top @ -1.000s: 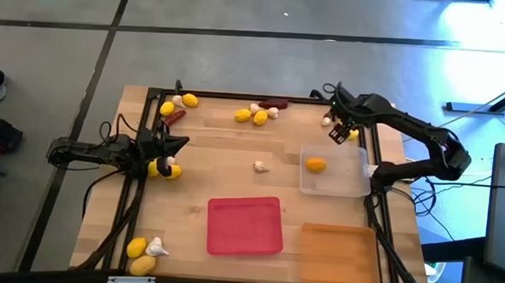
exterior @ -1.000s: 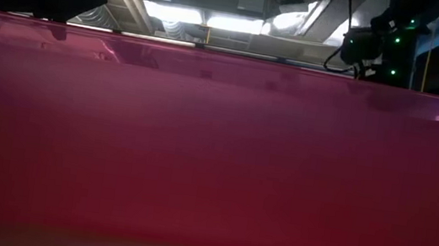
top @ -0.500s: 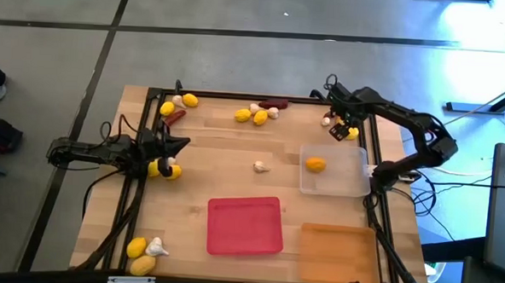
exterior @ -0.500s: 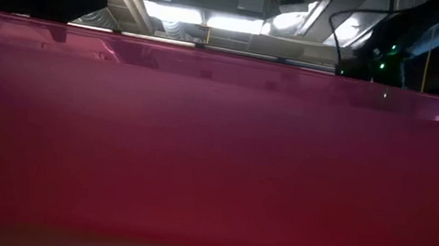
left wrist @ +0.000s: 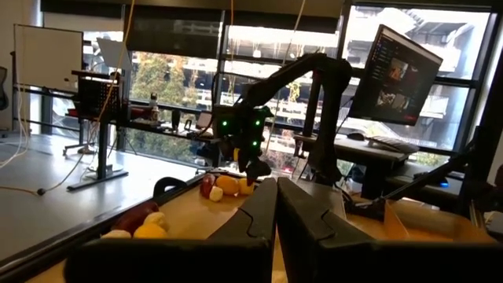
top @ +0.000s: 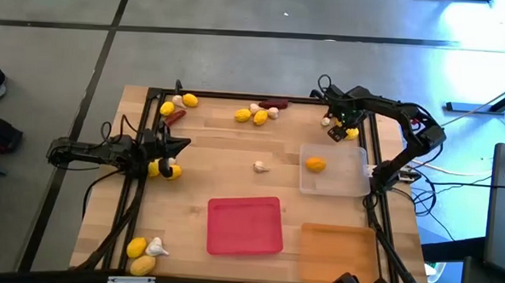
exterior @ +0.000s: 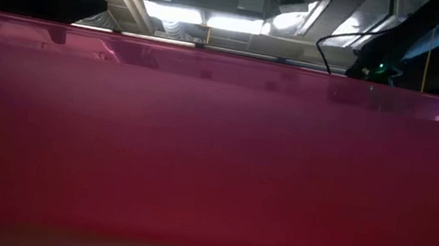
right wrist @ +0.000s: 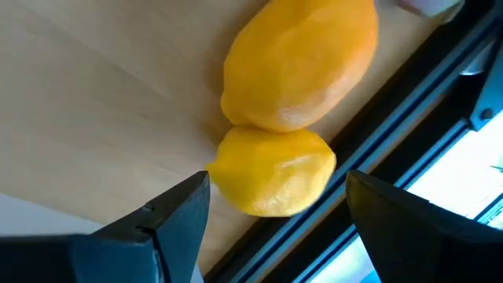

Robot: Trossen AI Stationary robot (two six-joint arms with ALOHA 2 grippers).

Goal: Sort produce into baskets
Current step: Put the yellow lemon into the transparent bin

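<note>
My right gripper (top: 345, 128) hangs open near the table's far right edge, pointing steeply down. Its fingers (right wrist: 169, 212) stand on either side of a yellow lemon (right wrist: 271, 173) without touching it. This lemon lies on the table against a larger orange-yellow lemon (right wrist: 302, 59), with a garlic bulb (right wrist: 428, 6) beyond. The clear tray (top: 333, 186) holds one lemon (top: 316, 165). The red tray (top: 244, 225) and the orange tray (top: 337, 252) sit near the front. My left gripper (top: 180, 144) waits shut at the left, above the table.
More produce lies about: lemons and garlic at the far left (top: 179, 102), a chili (top: 175, 117), a cluster at the far middle (top: 255, 115), one garlic mid-table (top: 260, 167), lemons under the left arm (top: 163, 168) and at the near left corner (top: 143, 252). A black frame rail (right wrist: 409, 102) runs beside the two lemons.
My right gripper has sunk toward the lemons at the far right edge, dropping behind the red tray's wall in the low view, while its arm has folded in toward the table and tipped more steeply down.
</note>
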